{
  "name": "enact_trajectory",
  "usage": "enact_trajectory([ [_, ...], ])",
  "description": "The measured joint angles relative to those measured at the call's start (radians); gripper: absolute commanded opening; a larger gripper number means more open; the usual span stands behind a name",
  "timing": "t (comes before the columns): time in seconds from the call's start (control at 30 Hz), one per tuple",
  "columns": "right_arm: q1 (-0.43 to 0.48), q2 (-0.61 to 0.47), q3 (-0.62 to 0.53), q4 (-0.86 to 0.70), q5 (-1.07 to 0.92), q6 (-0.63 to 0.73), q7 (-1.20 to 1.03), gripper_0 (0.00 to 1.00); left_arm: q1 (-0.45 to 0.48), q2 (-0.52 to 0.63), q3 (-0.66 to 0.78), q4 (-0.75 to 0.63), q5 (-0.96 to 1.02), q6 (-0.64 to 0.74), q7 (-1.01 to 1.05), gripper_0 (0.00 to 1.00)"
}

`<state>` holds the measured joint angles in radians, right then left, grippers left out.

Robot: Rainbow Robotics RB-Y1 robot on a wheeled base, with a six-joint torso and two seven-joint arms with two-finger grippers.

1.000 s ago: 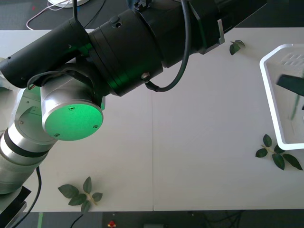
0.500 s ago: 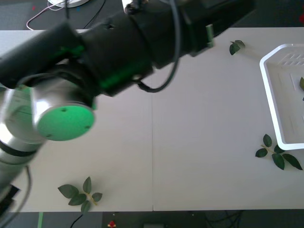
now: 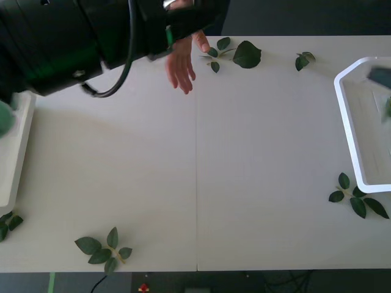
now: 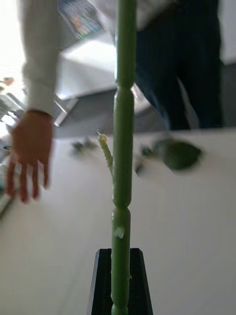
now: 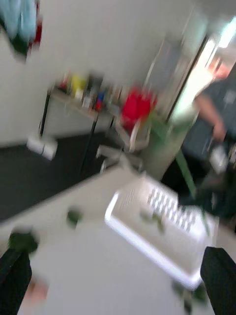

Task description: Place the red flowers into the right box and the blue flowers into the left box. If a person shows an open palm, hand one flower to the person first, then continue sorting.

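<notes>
Right box: your white tray (image 3: 351, 131) sits at the frame's right edge; its contents are too blurred to name.
Left box: the white tray (image 3: 13, 160) lies at the left edge.
Right gripper (image 4: 120, 275): clamped on a green flower stem (image 4: 123, 147).
Left gripper (image 5: 118, 275): spread wide.
Person's hand (image 3: 181, 61): over the table (image 3: 244, 183), upper centre.

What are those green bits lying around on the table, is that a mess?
Loose leaf sprigs lie scattered on the table: one sprig at the near edge, one beside the right box, several at the far edge by a person's hand. They look shed from flowers. Nothing looks broken.
</notes>
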<state>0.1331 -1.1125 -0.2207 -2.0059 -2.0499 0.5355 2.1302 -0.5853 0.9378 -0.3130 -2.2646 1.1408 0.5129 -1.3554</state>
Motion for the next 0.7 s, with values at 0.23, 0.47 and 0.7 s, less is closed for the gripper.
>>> enact_trajectory([
  [0.23, -0.264, 0.102, 0.181, 0.062, 0.022, 0.0, 0.363, 0.0, 0.078, 0.0, 0.197, -0.059, 0.044, 0.35, -0.004, 1.0],
  [0.47, -0.46, 0.208, 0.319, 0.196, 0.15, 0.0, 0.548, 0.0, 0.156, 0.0, 0.23, -0.059, 0.095, 0.378, -0.243, 1.0],
  [0.7, -0.594, 0.33, 0.418, 0.339, 0.285, -0.051, 0.591, 0.0, 0.166, 0.0, 0.23, -0.059, 0.107, 0.378, -0.284, 1.0],
])
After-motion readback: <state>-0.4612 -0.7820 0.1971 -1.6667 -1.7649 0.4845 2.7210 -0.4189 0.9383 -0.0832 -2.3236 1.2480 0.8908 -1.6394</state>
